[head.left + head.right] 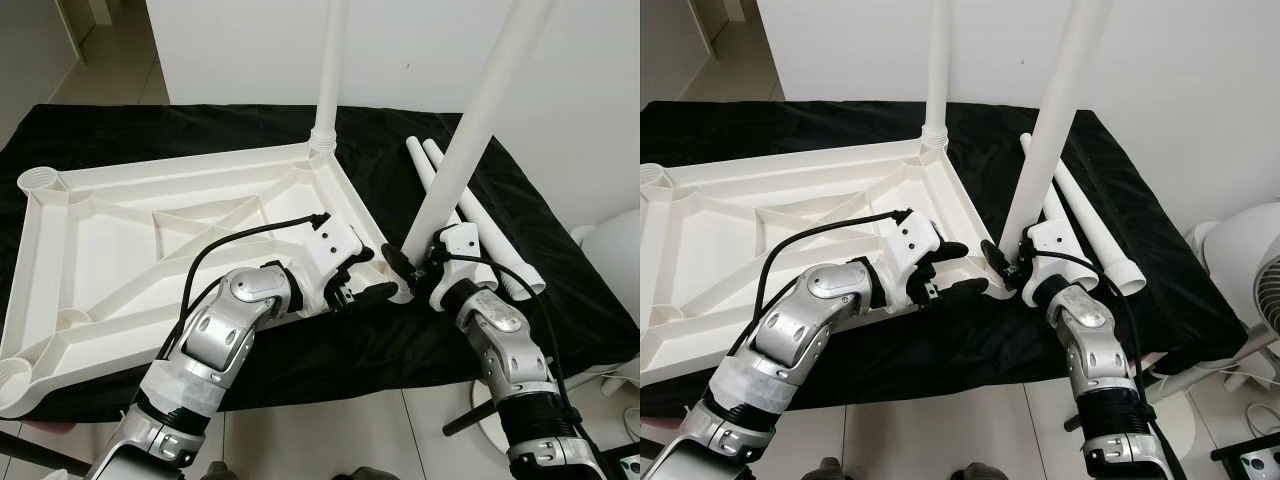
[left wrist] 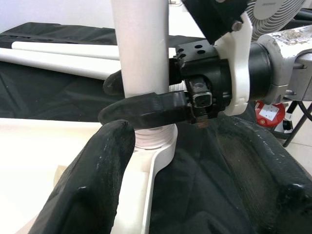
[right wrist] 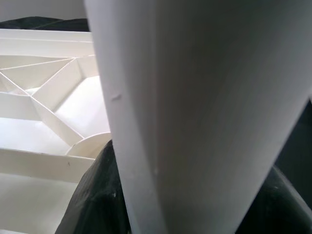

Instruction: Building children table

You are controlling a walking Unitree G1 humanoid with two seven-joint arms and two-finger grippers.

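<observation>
Tabletop (image 1: pixel 170 225) lies upside down on a black cloth (image 1: pixel 560 300) over the work surface, ribbed underside up, so the corner sockets face upward and can take legs. One leg (image 1: pixel 330 70) already stands upright in the far corner socket (image 1: pixel 322 140), seated at its collar. A second leg (image 1: pixel 480 110) stands slightly tilted at the near corner on the robot's right; in the left wrist view its ribbed lower end sits at the mouth of the corner socket (image 2: pixel 156 141), apparently not fully home. Right gripper (image 1: pixel 1008 262) is pinching this leg low down, just above the socket, fingers (image 2: pixel 146 108) clamped round the tube from both sides; a low hold presumably gives best control of the end going into the socket. The right wrist view looks straight onto the leg's white wall, with the tabletop ribs behind. Left gripper (image 1: pixel 358 283) hovers above the tabletop's edge just beside the same corner, fingers spread and holding nothing; it is not bracing the top while the leg is pushed or twisted in. Two more legs (image 1: pixel 500 245) lie side by side on the cloth beyond the right gripper, near enough to reach. Empty sockets at the left corners (image 1: pixel 40 182). A white fan (image 1: pixel 1240 270) stands off the cloth to the right. Estimate: task about half done; next, seating this leg straight.
</observation>
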